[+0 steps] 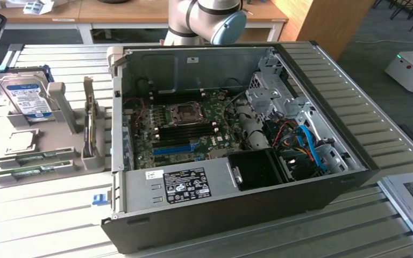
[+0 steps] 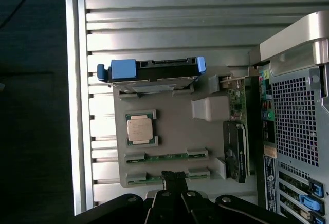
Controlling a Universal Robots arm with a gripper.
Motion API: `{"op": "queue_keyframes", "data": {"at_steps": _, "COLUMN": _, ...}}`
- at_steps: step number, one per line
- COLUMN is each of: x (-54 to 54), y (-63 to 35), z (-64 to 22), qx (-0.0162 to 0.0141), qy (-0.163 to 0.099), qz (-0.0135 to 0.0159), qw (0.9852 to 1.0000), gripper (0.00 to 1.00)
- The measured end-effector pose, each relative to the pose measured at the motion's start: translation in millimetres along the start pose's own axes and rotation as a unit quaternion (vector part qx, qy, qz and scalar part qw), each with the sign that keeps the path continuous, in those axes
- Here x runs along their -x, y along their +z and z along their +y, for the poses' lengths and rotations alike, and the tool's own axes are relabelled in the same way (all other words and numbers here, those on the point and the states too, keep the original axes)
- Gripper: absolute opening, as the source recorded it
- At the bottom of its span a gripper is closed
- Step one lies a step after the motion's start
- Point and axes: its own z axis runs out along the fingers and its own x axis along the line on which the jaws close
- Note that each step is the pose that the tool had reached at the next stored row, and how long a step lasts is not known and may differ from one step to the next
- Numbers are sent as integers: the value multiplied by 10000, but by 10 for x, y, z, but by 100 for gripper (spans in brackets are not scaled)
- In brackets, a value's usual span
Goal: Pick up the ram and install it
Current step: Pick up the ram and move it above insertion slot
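Two slim green ram sticks (image 1: 34,157) lie in slots of a grey holder (image 1: 63,166) at the exterior view's left. In the wrist view, one ram stick (image 2: 167,156) lies beside a second one (image 2: 141,176) on the same holder (image 2: 175,131). My gripper (image 2: 174,176) is shut with nothing visibly in it, and its dark fingertips overlap the second stick in the wrist view. The open computer case (image 1: 335,177) shows its motherboard (image 1: 181,123) with dark memory slots around the processor socket.
The holder also carries a silver-and-blue hard drive (image 1: 23,94) (image 2: 149,72), a processor chip (image 2: 140,130) and an upright expansion card (image 1: 90,126) (image 2: 237,131). The arm's elbow (image 1: 206,19) hangs over the back of the case. A small blue clip (image 1: 97,200) sticks out from the case over the slatted table.
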Motion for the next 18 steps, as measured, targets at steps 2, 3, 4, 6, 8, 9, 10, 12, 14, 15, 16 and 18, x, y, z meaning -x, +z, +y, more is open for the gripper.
{"op": "queue_keyframes", "data": {"at_steps": 2, "x": 0, "y": 0, "z": 0, "qx": 0, "qy": 0, "qz": 0, "qw": 10000, "gripper": 10}}
{"op": "queue_keyframes", "data": {"at_steps": 3, "x": 0, "y": 0, "z": 0, "qx": 0, "qy": 0, "qz": 0, "qw": 10000, "gripper": 10}}
{"op": "queue_keyframes", "data": {"at_steps": 4, "x": 0, "y": 0, "z": 0, "qx": 0, "qy": 0, "qz": 0, "qw": 10000, "gripper": 10}}
{"op": "queue_keyframes", "data": {"at_steps": 6, "x": 0, "y": 0, "z": 0, "qx": 0, "qy": 0, "qz": 0, "qw": 10000, "gripper": 10}}
{"op": "queue_keyframes", "data": {"at_steps": 8, "x": 0, "y": 0, "z": 0, "qx": 0, "qy": -3, "qz": 0, "qw": 10000, "gripper": 10}}
{"op": "queue_keyframes", "data": {"at_steps": 9, "x": 0, "y": 0, "z": 0, "qx": 0, "qy": -7, "qz": 0, "qw": 10000, "gripper": 10}}
{"op": "queue_keyframes", "data": {"at_steps": 10, "x": 0, "y": 0, "z": 0, "qx": 0, "qy": -16, "qz": 1, "qw": 10000, "gripper": 10}}
{"op": "queue_keyframes", "data": {"at_steps": 12, "x": 0, "y": 0, "z": 0, "qx": 1, "qy": -47, "qz": 2, "qw": 10000, "gripper": 10}}
{"op": "queue_keyframes", "data": {"at_steps": 14, "x": -1, "y": 0, "z": 0, "qx": 2, "qy": -100, "qz": 5, "qw": 9999, "gripper": 10}}
{"op": "queue_keyframes", "data": {"at_steps": 15, "x": -1, "y": 0, "z": 0, "qx": 3, "qy": -136, "qz": 6, "qw": 9999, "gripper": 10}}
{"op": "queue_keyframes", "data": {"at_steps": 16, "x": -1, "y": 0, "z": 0, "qx": 4, "qy": -176, "qz": 8, "qw": 9998, "gripper": 10}}
{"op": "queue_keyframes", "data": {"at_steps": 18, "x": 0, "y": 0, "z": 0, "qx": 6, "qy": -275, "qz": 12, "qw": 9996, "gripper": 10}}
